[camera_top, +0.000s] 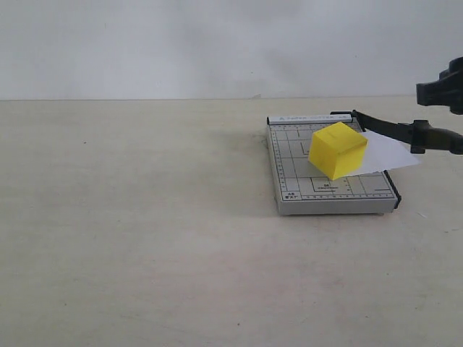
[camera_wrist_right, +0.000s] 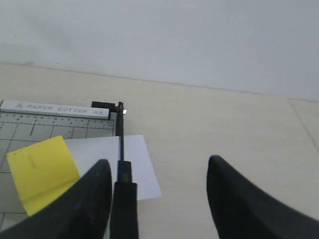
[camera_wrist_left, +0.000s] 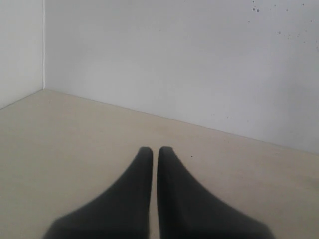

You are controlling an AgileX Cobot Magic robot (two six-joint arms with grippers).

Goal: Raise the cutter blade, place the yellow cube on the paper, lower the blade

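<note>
Sitting on the paper [camera_top: 396, 154], yellow cube [camera_top: 337, 150] — cutter blade [camera_top: 394, 129] seemingly raised.

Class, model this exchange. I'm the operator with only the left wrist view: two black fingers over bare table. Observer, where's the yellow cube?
Observer: The yellow cube rests on the paper, on the cutter board.
Operator: Is the blade down?
Observer: No, the cutter blade is raised, slanting up from its hinge towards the right.
Operator: And the right gripper?
Observer: The right gripper is open, clear of the blade.
</note>
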